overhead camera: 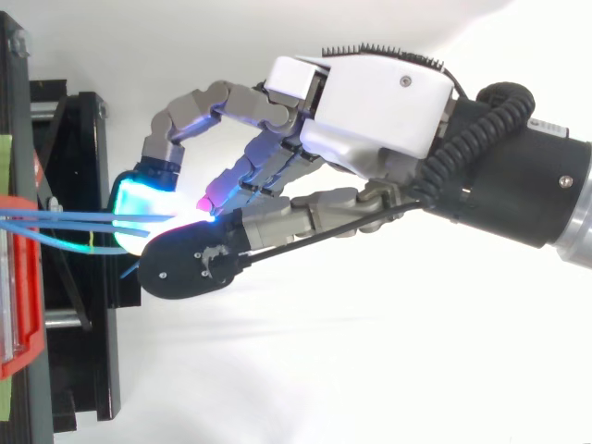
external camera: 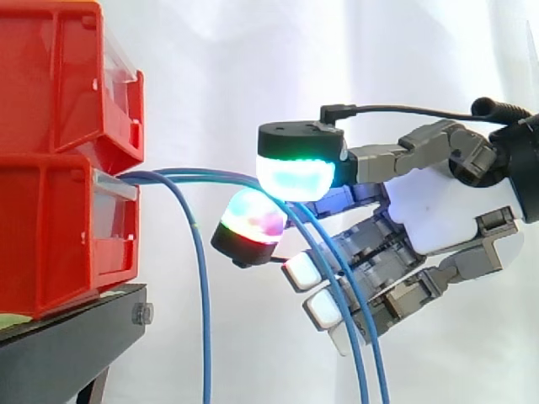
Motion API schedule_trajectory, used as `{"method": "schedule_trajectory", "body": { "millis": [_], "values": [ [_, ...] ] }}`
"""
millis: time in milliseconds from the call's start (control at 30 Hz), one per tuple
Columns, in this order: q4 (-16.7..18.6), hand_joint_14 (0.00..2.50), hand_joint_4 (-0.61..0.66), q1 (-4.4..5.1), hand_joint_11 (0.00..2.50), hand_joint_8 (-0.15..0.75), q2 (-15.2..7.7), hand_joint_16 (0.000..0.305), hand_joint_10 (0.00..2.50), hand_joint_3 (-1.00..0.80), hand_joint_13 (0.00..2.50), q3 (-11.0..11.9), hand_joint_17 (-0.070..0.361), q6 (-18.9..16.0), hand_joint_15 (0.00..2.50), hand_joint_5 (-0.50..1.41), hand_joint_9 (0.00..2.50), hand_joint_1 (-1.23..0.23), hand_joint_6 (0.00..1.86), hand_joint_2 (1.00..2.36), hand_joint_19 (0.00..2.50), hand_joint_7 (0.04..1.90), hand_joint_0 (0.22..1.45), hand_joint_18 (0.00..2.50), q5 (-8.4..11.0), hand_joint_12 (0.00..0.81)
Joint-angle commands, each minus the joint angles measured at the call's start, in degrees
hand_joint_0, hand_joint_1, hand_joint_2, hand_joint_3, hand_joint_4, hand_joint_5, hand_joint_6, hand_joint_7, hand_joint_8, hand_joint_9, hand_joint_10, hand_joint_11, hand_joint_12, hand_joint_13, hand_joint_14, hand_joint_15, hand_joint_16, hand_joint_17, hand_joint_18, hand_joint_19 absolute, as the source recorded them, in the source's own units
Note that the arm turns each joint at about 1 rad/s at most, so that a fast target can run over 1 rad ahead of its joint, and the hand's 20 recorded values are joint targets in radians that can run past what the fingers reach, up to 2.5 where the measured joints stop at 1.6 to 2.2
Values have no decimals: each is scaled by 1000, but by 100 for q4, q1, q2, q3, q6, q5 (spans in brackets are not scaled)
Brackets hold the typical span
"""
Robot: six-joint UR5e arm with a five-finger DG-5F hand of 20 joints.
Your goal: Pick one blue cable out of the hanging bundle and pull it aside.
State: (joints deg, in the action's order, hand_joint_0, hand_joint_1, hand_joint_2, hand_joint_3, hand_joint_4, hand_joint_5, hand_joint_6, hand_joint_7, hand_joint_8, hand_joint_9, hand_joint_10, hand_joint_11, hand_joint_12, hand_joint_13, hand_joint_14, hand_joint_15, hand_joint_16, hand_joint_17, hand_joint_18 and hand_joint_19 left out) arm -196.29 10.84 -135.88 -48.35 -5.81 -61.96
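Three thin blue cables (external camera: 160,175) come out between the stacked red bins (external camera: 59,236). One cable (external camera: 205,337) hangs straight down beside the black stand. The other two (external camera: 219,177) are drawn to the right, pass between two glowing pads, then drop in front of the lower fingers. My hand (external camera: 438,210) reaches in from the right. Its green-cyan pad (external camera: 295,177) sits above these two cables and its red-magenta pad (external camera: 248,223) below, pinching them. From above, the cables (overhead camera: 65,219) run level from the bin into the pinch of the hand (overhead camera: 370,102).
The red bins (overhead camera: 18,277) rest on a black stand (external camera: 76,337) at the left. A white curtain fills the background. Open space lies below and to the right of the hand.
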Motion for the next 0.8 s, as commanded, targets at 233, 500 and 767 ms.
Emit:
{"method": "schedule_trajectory", "body": {
  "millis": [233,500,767],
  "values": [
    [-85,21,-307,6,590,212,0,47,18,-112,1016,1,105,-131,543,-154,1013,-775,967,1019,458,916,643,777,0,261],
    [-120,22,-182,6,614,173,9,42,19,-500,984,1,94,-193,546,-167,970,-827,946,1000,431,797,667,738,0,234],
    [-217,23,-105,-3,597,225,53,46,20,-500,1025,10,104,-219,547,-140,1028,-585,914,1000,466,824,533,785,9,262]
  ]
}}
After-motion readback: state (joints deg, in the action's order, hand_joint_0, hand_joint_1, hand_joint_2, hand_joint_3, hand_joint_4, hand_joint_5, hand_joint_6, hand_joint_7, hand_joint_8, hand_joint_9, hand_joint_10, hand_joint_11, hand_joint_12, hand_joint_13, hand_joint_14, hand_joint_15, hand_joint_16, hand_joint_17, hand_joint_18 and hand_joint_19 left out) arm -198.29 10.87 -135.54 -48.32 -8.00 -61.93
